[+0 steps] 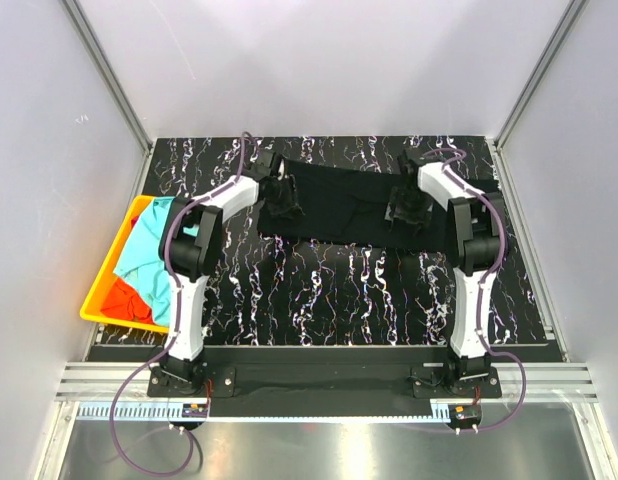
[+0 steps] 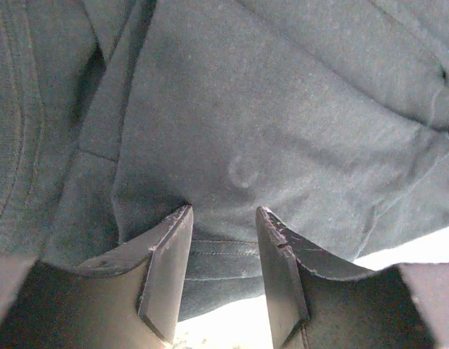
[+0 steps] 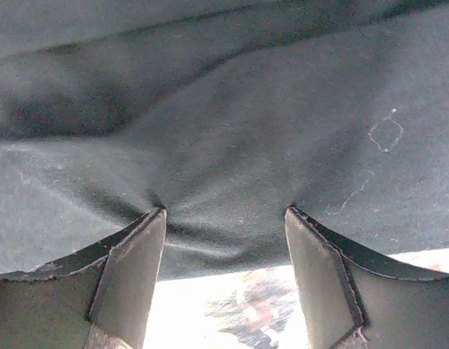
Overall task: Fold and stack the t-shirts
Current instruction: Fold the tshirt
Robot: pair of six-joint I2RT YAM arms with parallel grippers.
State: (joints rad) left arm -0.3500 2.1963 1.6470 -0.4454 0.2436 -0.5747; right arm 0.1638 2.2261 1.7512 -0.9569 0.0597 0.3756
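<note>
1. Left gripper [image 2: 224,212]: fingers spread, tips pressed down on the black shirt [image 2: 282,131] at its near hem. Nothing pinched.
2. Right gripper [image 3: 225,211]: spread wider, cloth puckered between my tips, not clamped.
3. Shirt lies across the far table [image 1: 339,290]. My left is at its left end, my right further along.
4. Handling, my guess: light, limp, zero stiffness, so it sags between grips. Knit isn't slippery or fragile.
5. Grab the stitched hem with both sides level. Thin cloth needs a near-full close.
6. Turquoise shirt [image 1: 154,250] and red shirt [image 1: 124,300] sit in the bin [image 1: 94,300], left.
</note>
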